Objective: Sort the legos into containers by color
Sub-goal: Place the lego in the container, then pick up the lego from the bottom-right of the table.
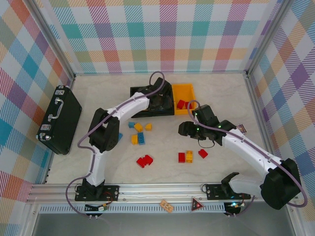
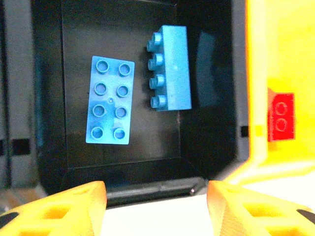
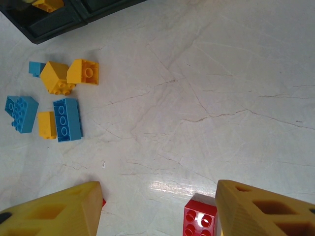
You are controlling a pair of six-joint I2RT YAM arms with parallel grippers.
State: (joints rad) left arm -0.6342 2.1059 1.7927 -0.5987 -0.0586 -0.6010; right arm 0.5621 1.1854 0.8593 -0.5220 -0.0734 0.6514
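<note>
My left gripper (image 2: 155,191) hangs over the middle black bin (image 2: 49,108) with its jaws apart and nothing between them. Two blue bricks (image 2: 110,101) lie on that bin's floor, one studs-up, the other on its side. Beside it, the yellow-orange bin (image 2: 290,39) has a red brick (image 2: 280,117) in it.

My right gripper (image 3: 158,189) hovers over the bare table, jaws spread and empty. A loose red brick (image 3: 200,221) lies on the table below its fingers, seen hard by the one on the right of the wrist view. The frame edge cuts the brick, so I cannot tell its long axis, but it lies well below that finger. The right arm is plainly the nearer, so I judge this brick the next pick. The blue and yellow cluster (image 3: 54,98) lies well off to the side, nearer the left arm.
</note>
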